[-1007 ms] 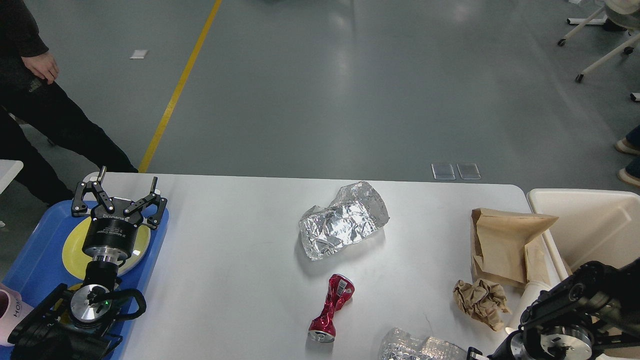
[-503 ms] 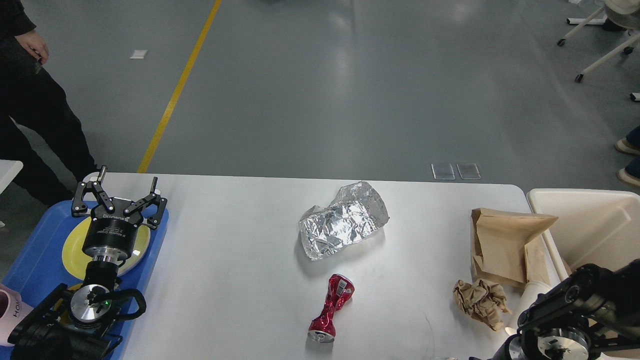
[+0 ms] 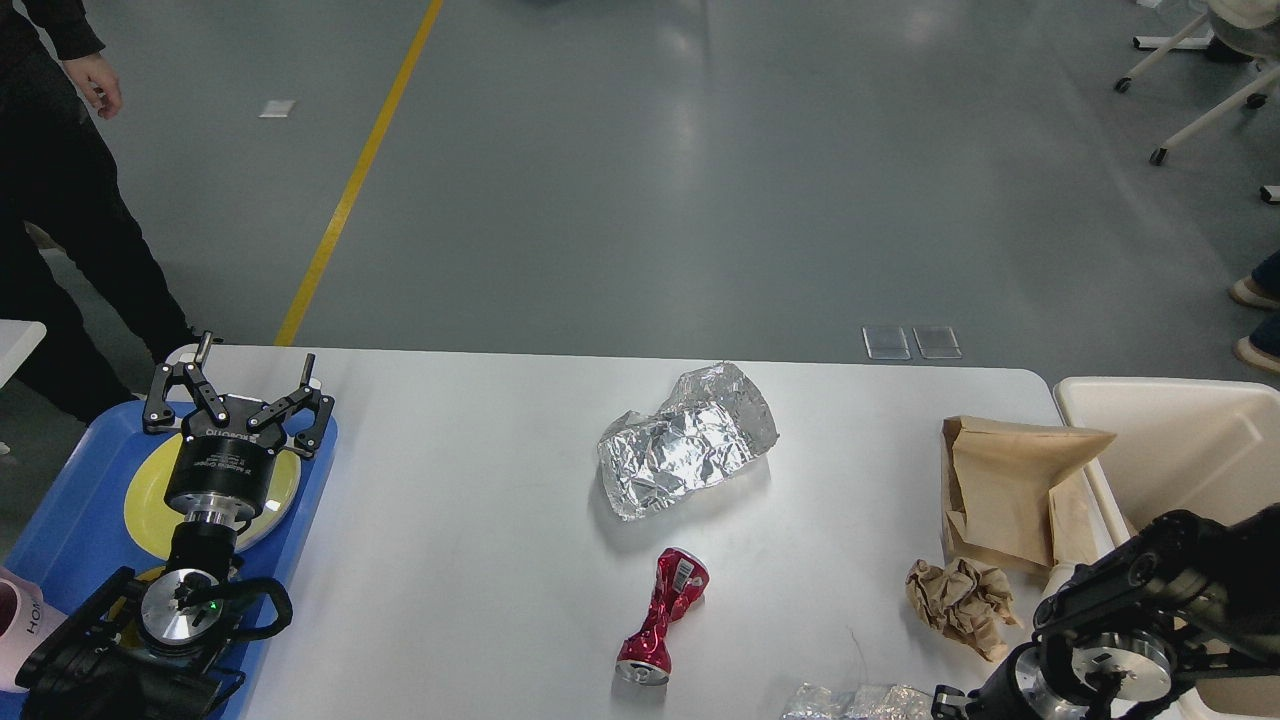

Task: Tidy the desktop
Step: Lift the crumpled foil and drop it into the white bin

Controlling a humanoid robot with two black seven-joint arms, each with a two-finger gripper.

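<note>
The left claw (image 3: 237, 385) hangs spread wide and empty over the blue tray (image 3: 70, 530) at nine o'clock. The right claw is partly out of frame, the state of its jaws unknown. Litter still dots the white table (image 3: 480, 520); best lift the crushed red can (image 3: 662, 615) at six by its waist.

desktop (image 3: 480, 520) smooth matt | foil (image 3: 685, 440) crinkled shiny | can (image 3: 665, 615) glossy metal

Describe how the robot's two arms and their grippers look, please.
Both arms are black with silver metal joint discs. The left gripper has a black cylindrical body with small white lettering and black linkage fingers with silver screws. A black cable loops near its wrist, beside a green light. The right gripper is partly out of view.
</note>
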